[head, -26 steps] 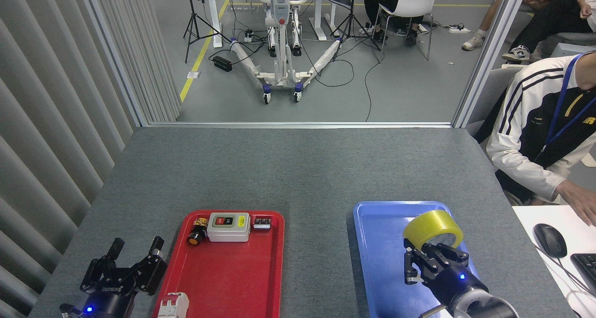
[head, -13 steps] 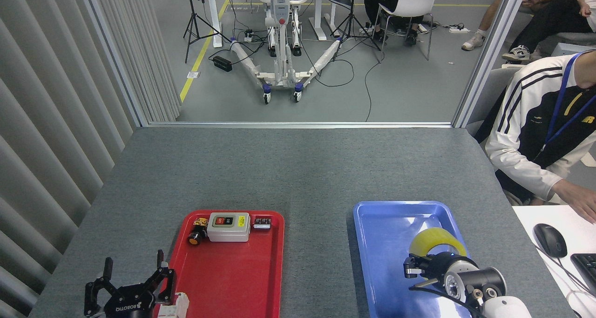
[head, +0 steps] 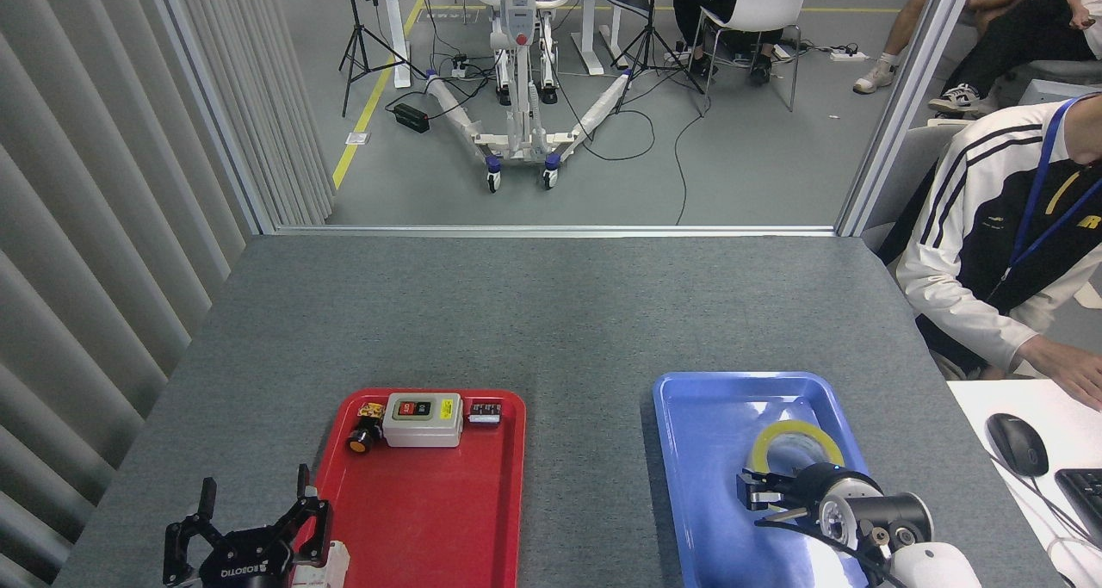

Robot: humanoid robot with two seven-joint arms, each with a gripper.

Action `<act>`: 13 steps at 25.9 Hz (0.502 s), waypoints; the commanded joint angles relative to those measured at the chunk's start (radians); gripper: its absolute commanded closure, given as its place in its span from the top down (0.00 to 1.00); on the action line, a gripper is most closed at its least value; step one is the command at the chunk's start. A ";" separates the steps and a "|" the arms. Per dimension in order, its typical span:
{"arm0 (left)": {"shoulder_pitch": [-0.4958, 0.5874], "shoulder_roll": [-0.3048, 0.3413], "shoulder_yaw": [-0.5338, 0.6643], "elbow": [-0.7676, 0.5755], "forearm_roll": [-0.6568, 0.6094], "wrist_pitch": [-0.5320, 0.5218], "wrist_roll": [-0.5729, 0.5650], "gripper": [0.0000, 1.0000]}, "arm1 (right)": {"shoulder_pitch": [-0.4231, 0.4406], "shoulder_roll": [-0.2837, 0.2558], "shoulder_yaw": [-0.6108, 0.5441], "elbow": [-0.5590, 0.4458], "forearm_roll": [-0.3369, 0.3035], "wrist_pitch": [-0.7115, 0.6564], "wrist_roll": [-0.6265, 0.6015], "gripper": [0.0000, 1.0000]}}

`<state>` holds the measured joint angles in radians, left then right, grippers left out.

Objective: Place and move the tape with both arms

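My right tool (head: 756,495) covered the near side of the tape (head: 793,434) in the blue tray (head: 697,450), its grip unreadable. My left tool (head: 255,519), beside the red tray (head: 430,519), stood spread apart.

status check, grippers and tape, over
Left gripper open, empty, at red plastic tray's near-left corner. Right gripper over yellow translucent tape roll lying flat in blue plastic tray; grip unclear. Nothing in the way.

The grey counter (head: 551,312) carries two trays, well apart. The red tray (head: 430,510) lies near the front left; the blue tray (head: 706,450) lies near the front right. Both rest flat on its felt-like top.
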<state>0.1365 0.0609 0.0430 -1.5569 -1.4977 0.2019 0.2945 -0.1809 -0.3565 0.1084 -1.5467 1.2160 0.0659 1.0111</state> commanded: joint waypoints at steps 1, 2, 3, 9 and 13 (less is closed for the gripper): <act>0.000 0.002 -0.002 0.000 0.001 -0.009 -0.001 1.00 | 0.004 0.001 -0.001 -0.003 -0.006 -0.001 -0.003 1.00; -0.002 0.002 -0.002 0.001 0.001 -0.012 -0.001 1.00 | 0.006 -0.001 -0.001 -0.004 -0.004 -0.001 -0.003 1.00; -0.002 0.002 -0.002 0.000 0.001 -0.012 -0.001 1.00 | 0.008 -0.002 -0.003 -0.006 -0.004 -0.003 -0.008 1.00; -0.002 0.002 -0.002 -0.005 -0.001 -0.013 -0.001 1.00 | 0.078 -0.007 -0.038 -0.036 0.004 -0.003 -0.325 1.00; -0.002 0.004 -0.002 -0.008 0.001 -0.029 -0.005 1.00 | 0.149 0.001 -0.068 -0.039 0.031 -0.005 -0.773 1.00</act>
<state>0.1350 0.0630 0.0414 -1.5624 -1.4972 0.1830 0.2923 -0.0757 -0.3608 0.0593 -1.5829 1.2269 0.0622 0.5323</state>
